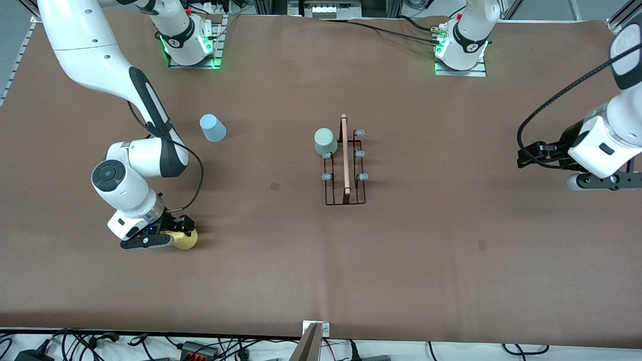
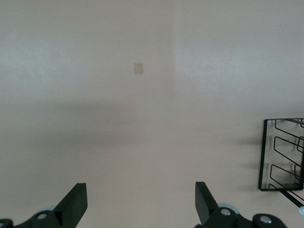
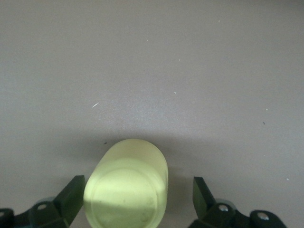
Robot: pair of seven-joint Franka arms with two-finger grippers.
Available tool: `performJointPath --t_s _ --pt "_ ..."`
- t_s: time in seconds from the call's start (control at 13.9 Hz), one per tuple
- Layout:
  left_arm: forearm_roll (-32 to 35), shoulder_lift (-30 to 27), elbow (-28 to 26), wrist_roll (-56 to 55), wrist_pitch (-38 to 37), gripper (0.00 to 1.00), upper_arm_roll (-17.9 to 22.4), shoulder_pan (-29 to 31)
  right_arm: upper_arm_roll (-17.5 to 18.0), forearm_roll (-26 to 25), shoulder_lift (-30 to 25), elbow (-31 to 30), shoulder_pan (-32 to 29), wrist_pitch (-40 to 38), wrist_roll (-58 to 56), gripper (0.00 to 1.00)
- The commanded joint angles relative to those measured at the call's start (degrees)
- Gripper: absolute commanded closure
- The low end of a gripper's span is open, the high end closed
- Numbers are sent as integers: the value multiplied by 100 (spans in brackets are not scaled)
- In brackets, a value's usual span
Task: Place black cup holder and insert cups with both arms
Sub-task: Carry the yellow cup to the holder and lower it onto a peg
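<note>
Nearest the front camera, the right gripper (image 1: pixel 181 235) is down low at the table (image 1: pixel 451 260), toward the right arm's end. The right arm comes from its base at the top of the front view, bends at the elbow and folds down so that the wrist points at the tabletop. The jaws stand wide apart around the yellow cup (image 1: pixel 185 240), which sits upside down on the table; in the right wrist view the yellow cup (image 3: pixel 127 185) lies between the two fingers (image 3: pixel 71 197), close to one and with a clear gap to the other, not clamped.

Farther from the camera, in the middle of the table, stands the black cup holder (image 1: pixel 345 165), its wooden rod handle (image 1: pixel 344 153) running along the top. The grey-green cup (image 1: pixel 325 142) sits upside down on one of its farthest pegs. The light blue cup (image 1: pixel 212 128) stands inverted on the table, well apart from the holder, toward the right arm's end.

The left gripper (image 1: pixel 539 154) hangs over the table at the left arm's end, waiting, with jaws spread and empty; the left wrist view shows its fingers (image 2: pixel 76 202) wide apart over bare table, the holder's edge (image 2: pixel 280 156) off to one side.
</note>
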Motion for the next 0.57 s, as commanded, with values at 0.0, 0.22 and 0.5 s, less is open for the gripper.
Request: performJointPath --t_s 0.0,0.22,0.5 --pt "-110 -756 -1033 56 489 0 -21 72 36 196 69 49 4 109 -97 8" --pt "-118 -738 -946 73 262 0 32 99 62 223 60 40 21 91 -106 57" --pt "-250 -598 -296 99 -581 0 32 99 80 215 -280 49 196 -267 -149 90"
